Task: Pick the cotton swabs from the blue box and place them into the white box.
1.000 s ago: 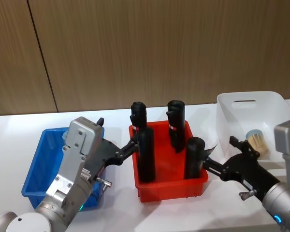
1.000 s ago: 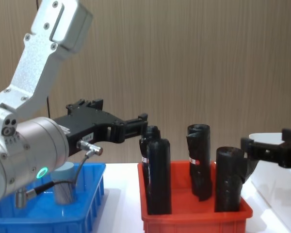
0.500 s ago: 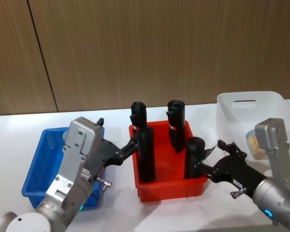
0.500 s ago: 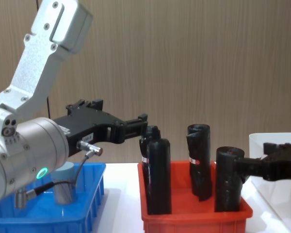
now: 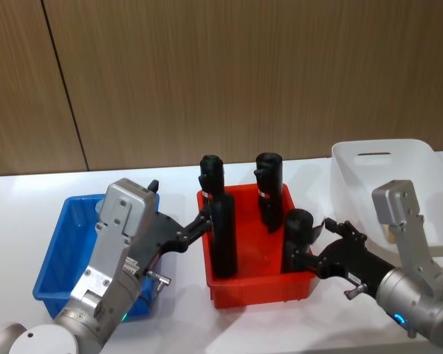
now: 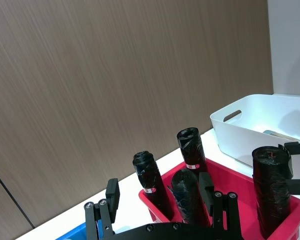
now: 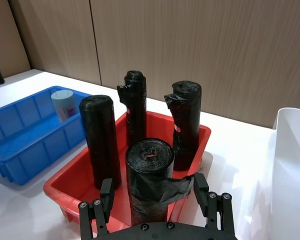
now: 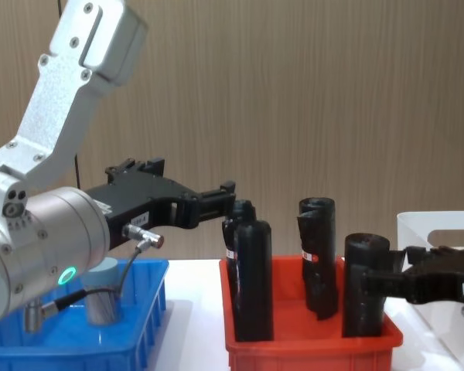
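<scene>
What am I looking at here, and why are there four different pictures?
It is a robot with two arms, each ending in a gripper with open fingers. One camera sits on its head, one on its chest, one on each wrist. On the white table stand three bins. The blue box holds a tub of cotton swabs. The red bin holds four black rolls. The white box stands at the robot's right. The left gripper hovers by the red bin's left side, empty. The right gripper is beside the nearest roll, holding nothing.
</scene>
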`<act>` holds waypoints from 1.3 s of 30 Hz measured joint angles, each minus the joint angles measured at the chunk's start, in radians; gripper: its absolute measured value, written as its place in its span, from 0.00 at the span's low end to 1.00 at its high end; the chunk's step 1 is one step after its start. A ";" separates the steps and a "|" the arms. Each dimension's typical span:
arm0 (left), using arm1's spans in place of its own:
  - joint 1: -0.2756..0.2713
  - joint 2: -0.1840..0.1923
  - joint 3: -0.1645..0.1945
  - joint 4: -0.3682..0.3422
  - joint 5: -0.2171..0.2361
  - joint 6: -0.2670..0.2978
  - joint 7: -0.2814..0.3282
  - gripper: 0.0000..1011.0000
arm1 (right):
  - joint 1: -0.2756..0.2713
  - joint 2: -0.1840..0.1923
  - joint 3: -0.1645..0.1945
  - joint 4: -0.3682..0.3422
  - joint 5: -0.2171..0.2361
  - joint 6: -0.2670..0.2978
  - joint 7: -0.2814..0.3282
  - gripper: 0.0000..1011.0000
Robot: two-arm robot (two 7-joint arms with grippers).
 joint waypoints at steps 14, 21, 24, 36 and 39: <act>0.000 0.000 0.000 0.000 0.000 0.000 0.000 0.99 | 0.058 -0.026 -0.006 0.083 -0.011 -0.008 0.010 0.99; 0.000 0.000 0.000 0.000 0.000 0.000 0.000 0.99 | 0.083 -0.038 -0.010 0.113 -0.016 -0.013 0.017 0.99; 0.000 0.000 0.000 0.000 0.000 0.000 0.000 0.99 | 0.092 -0.044 -0.013 0.124 -0.017 -0.014 0.022 0.99; 0.000 0.000 0.000 0.000 0.000 0.000 0.000 0.99 | 0.116 -0.060 -0.024 0.147 -0.023 -0.014 0.038 0.73; 0.000 0.000 0.000 0.000 0.000 0.000 0.000 0.99 | 0.118 -0.061 -0.026 0.147 -0.021 -0.014 0.040 0.65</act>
